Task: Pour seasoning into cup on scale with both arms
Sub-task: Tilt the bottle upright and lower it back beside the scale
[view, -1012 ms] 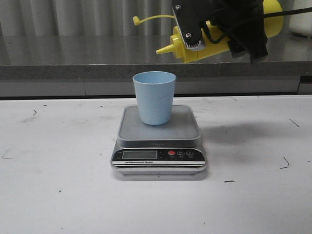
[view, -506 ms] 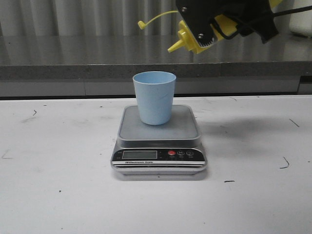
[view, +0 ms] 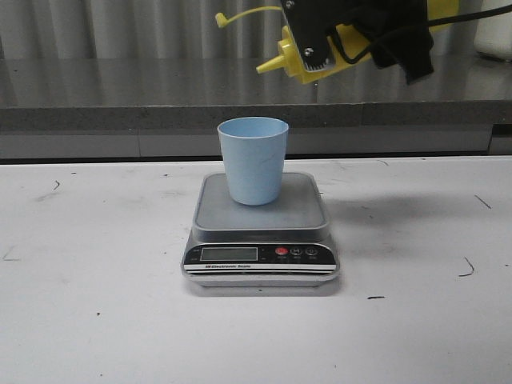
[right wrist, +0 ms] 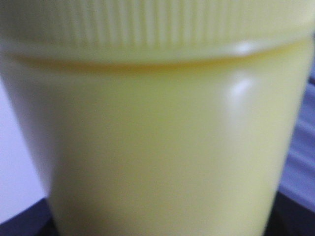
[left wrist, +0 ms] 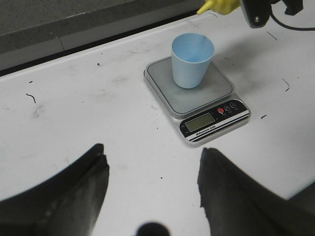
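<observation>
Sitting at the centre of the front view, the cup (view: 253,160) stands upright on the steel platform of the scale (view: 262,228), near its back edge. It looks light and smooth, likely to tip or skate on the slick platform if nudged, so a hold around its lower wall would steady it best. From the left wrist view the cup's inside reads as plain blue with no contents I can make out. The left gripper (left wrist: 150,184) hangs over the table (view: 96,312) at the lower middle of that view, well apart from the scale, its fingers spread wide and holding nothing.

Moving right, the seasoning bottle (view: 320,50) is tipped nearly level in the upper right of the front view, its nozzle pointing left and its tethered tip cover (view: 222,18) dangling free, so the spout seems uncapped. The nozzle tip sits above the middle of the cup's rim, well apart from it. The right gripper (view: 324,36) is clamped around the bottle's body; the right wrist view is filled with yellow plastic. The bottle's soft wall should give under a squeeze, so a mid-body grip suits it. How full it is I cannot tell.
</observation>
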